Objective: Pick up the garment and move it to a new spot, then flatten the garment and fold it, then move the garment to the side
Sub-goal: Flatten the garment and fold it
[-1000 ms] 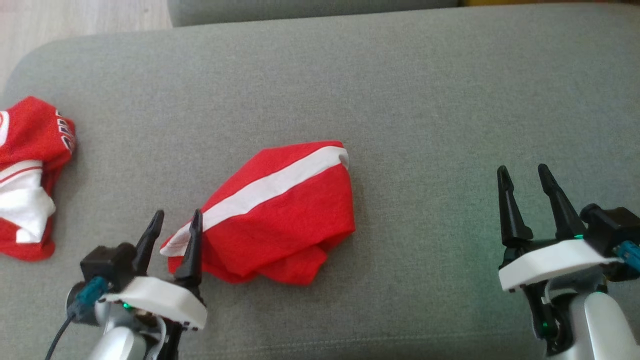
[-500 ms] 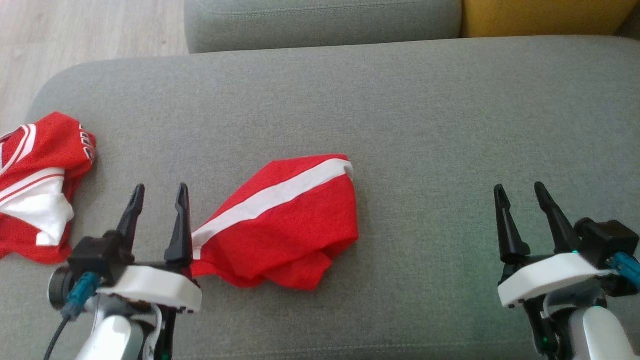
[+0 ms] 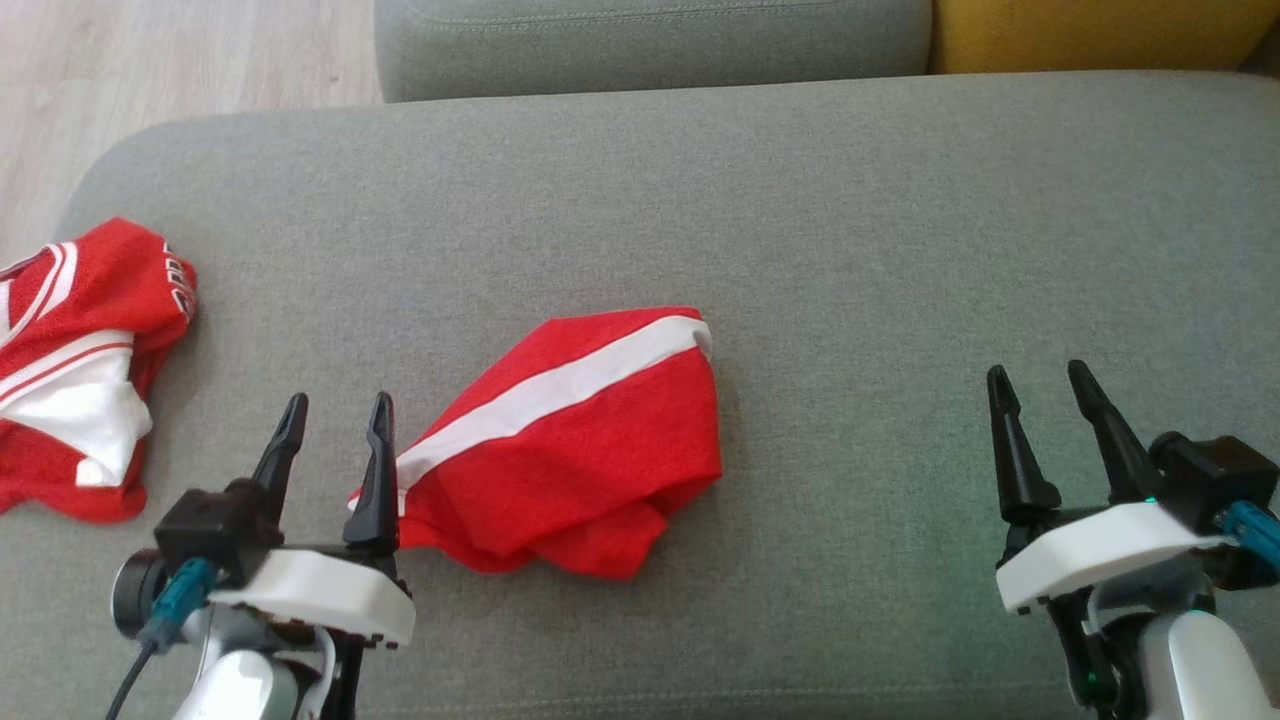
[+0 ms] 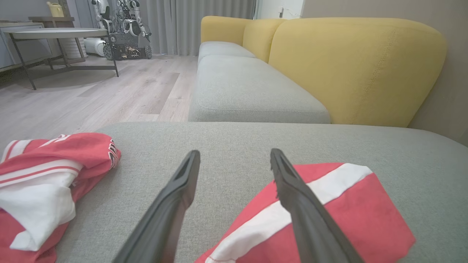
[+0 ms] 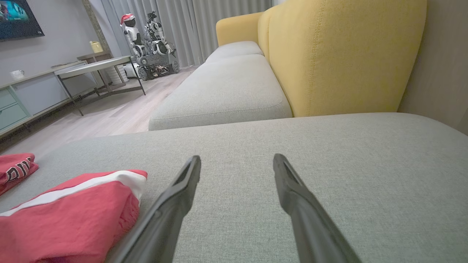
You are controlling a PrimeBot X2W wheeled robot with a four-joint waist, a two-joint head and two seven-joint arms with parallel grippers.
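The red garment [image 3: 570, 450], folded into a rough wedge with a white stripe [image 3: 560, 385] along its upper edge, lay left of the middle of a grey seat cushion [image 3: 850, 220], nearer its front. The left gripper [image 3: 335, 410] stood just beside the garment's left corner, fingers parted and gripping nothing. The right gripper [image 3: 1035, 378], likewise spread, hung well apart to the right over plain grey fabric. A second red-and-white garment [image 3: 80, 370] lay bunched at the cushion's left edge, with wooden floor [image 3: 150, 60] beyond the rounded corner. Another grey cushion [image 3: 650, 40] and a yellow backrest [image 3: 1090, 30] bordered the far edge.
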